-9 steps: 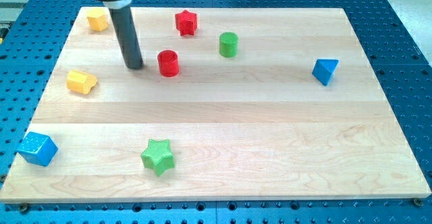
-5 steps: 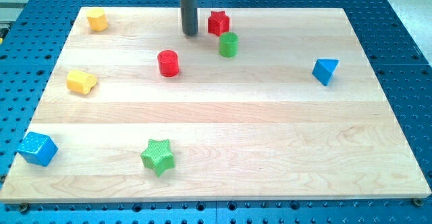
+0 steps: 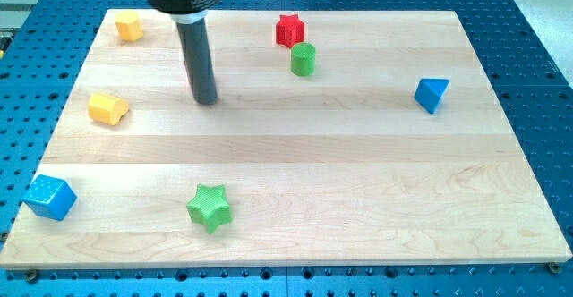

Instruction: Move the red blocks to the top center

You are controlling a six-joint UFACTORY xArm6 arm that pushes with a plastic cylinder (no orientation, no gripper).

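Pale wood makes up the desk [image 3: 358, 172], a large board of joined planks that fills most of the frame and is bordered by a blue perforated surface [image 3: 537, 29].

Next in size, the dark rod is seen descending from the upper left of the frame, and my tip [image 3: 206, 100] is set on the board left of centre, in the upper half. No jaws are fitted to this arm, so no opening or closing can be told; only the rod's end is shown.

1 blue cube [image 3: 48, 197] is placed at the lower left edge of the board. 1 green star [image 3: 209, 207] is placed low in the frame, left of centre and below my tip. 1 blue triangular block [image 3: 431, 93] is found at the right, well apart from the rest.

2 yellow blocks are seen at the left: 1 [image 3: 107, 109] to the left of my tip at about the same height, the other [image 3: 130, 25] in the upper left corner.

1 green cylinder [image 3: 303, 59] stands upright near the top centre. 1 red star [image 3: 289, 30] is located at the top centre, just above the green cylinder and close to touching it.

Only 1 red block is fully visible. A second red block is mostly hidden behind the rod.
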